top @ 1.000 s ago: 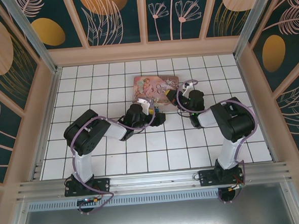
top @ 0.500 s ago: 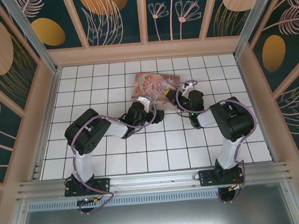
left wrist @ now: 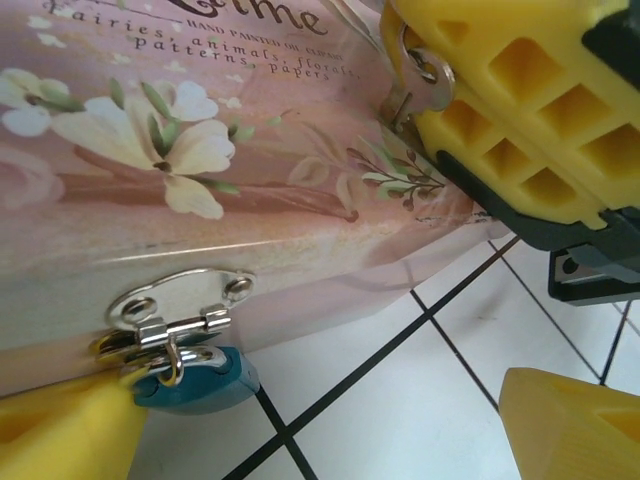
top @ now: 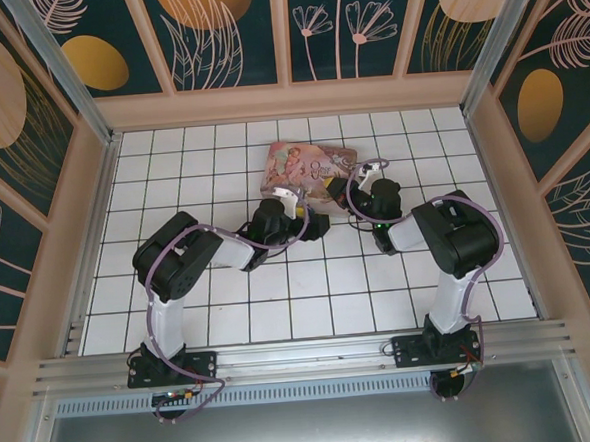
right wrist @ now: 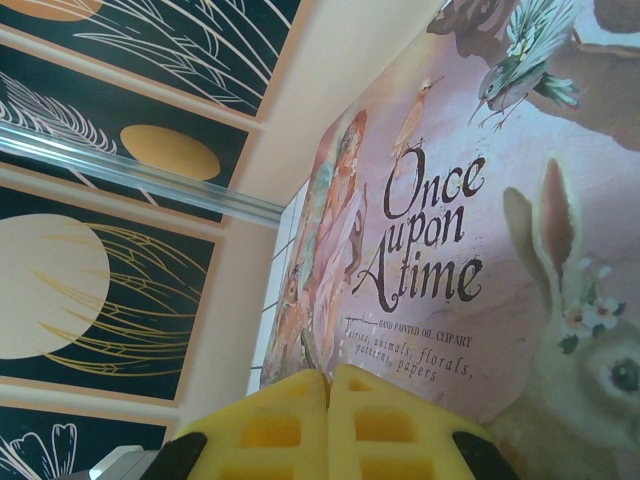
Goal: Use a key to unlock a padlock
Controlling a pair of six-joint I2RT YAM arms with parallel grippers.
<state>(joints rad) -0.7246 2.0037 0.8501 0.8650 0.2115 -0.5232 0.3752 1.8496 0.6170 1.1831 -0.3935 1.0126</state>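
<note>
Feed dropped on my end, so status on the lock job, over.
Left hand open, padlock beside one finger, hanging on tin box clasp. Right hand shut on key, at the lid's edge, apart from padlock.

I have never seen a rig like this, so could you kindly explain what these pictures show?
These are two robot arms bolted to a tiled table. One camera looks down from above, and each wrist carries another. A pink tin box lies on the tiles, with a small blue padlock hanging from its clasp. The left gripper is open, with the padlock beside one finger. The right gripper is shut, pinching what looks like the key near the box.
</note>
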